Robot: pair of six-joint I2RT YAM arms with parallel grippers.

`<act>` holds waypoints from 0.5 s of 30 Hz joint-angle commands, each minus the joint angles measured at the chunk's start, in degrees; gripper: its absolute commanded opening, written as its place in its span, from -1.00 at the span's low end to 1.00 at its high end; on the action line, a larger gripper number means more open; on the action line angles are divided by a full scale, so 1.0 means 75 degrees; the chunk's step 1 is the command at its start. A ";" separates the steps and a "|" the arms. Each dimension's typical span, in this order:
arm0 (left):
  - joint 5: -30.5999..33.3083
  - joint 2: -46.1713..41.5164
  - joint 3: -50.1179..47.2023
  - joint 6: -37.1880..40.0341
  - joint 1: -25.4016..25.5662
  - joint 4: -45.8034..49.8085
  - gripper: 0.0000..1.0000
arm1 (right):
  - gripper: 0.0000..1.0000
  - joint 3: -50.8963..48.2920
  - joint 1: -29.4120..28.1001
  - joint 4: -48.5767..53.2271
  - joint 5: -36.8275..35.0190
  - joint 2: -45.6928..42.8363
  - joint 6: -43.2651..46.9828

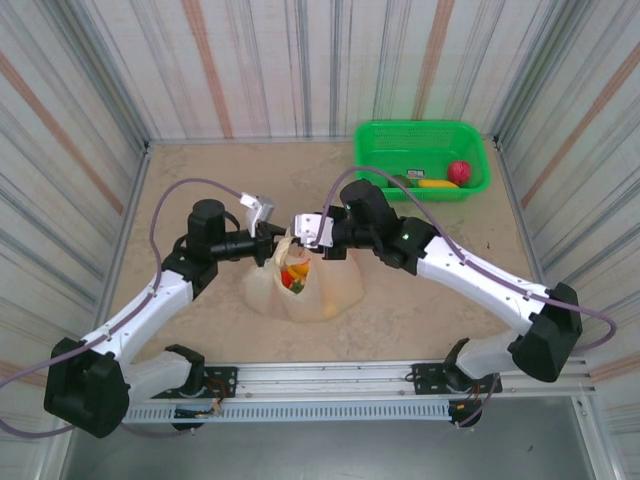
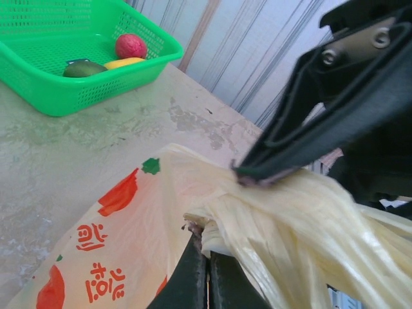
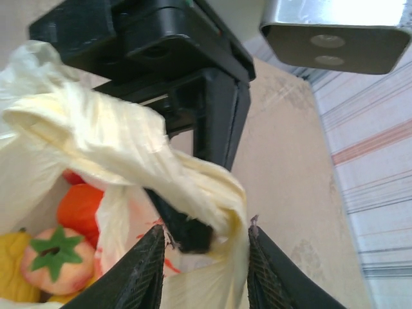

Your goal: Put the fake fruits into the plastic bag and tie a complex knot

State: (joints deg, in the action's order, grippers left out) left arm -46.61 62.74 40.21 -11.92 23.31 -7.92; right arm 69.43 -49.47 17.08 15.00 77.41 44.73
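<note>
The left pincer (image 2: 206,248) is clenched on a bunched cream handle strip (image 2: 290,225) of the thin translucent cream plastic bag with red-orange fruit prints (image 1: 318,295), which is seated near the middle of the beige worktop (image 1: 200,180). The right pincer (image 3: 203,239) is seen with its jaws parted. A turn of the same strip lies between them, wound about the left fingers (image 3: 187,232), and no firm pinch is shown. The knot is judged only part-made. To do this step well, the left hold should be kept tight while the loose turn is retaken close to the twist and drawn sideways rather than upward, so that the bag is not tipped and the small glossy fake fruits (image 3: 55,257) inside are not spilled. Open room is offered left of the bag and on its near side. The green rectangular plastic basket (image 1: 420,150) stands in the far right corner, well apart, with a red round fruit (image 2: 131,46), a yellow banana (image 2: 125,62) and a dark green piece (image 2: 84,69) inside. Striped wall panels (image 1: 300,60) close the left, right and far edges.
</note>
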 commanded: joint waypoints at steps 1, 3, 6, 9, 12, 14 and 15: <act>0.0133 -0.0102 0.0089 0.0217 -0.0026 -0.0028 -1.00 | -0.21 0.0001 0.0001 0.0649 0.0073 -0.0428 0.0167; 0.0134 -0.0080 0.0102 0.0210 -0.0026 -0.0026 -1.00 | -0.20 -0.0032 -0.0008 0.0677 0.0057 -0.0596 0.0106; 0.0109 -0.0074 0.0103 0.0207 -0.0026 -0.0033 -1.00 | -0.24 -0.0219 -0.0108 0.0475 0.0037 -0.0908 -0.0215; 0.0097 -0.0099 0.0090 0.0208 -0.0027 -0.0033 -1.00 | -0.31 -0.0656 -0.0370 -0.0151 -0.0204 -0.1316 -0.0834; 0.0097 -0.0102 0.0088 0.0213 -0.0026 -0.0044 -1.00 | -0.35 -0.1142 -0.0749 -0.0906 -0.0498 -0.1732 -0.1639; 0.0092 -0.0094 0.0086 0.0212 -0.0026 -0.0057 -1.00 | -0.36 -0.1447 -0.0920 -0.1472 -0.0500 -0.1890 -0.2355; 0.0097 -0.0101 0.0088 0.0216 -0.0026 -0.0068 -1.00 | -0.37 -0.1579 -0.0986 -0.1693 -0.0457 -0.1923 -0.2630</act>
State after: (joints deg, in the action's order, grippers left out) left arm -46.02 62.74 40.21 -11.77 23.31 -7.94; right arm 59.70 -55.61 11.31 12.82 64.45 34.24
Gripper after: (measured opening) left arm 0.048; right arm 0.317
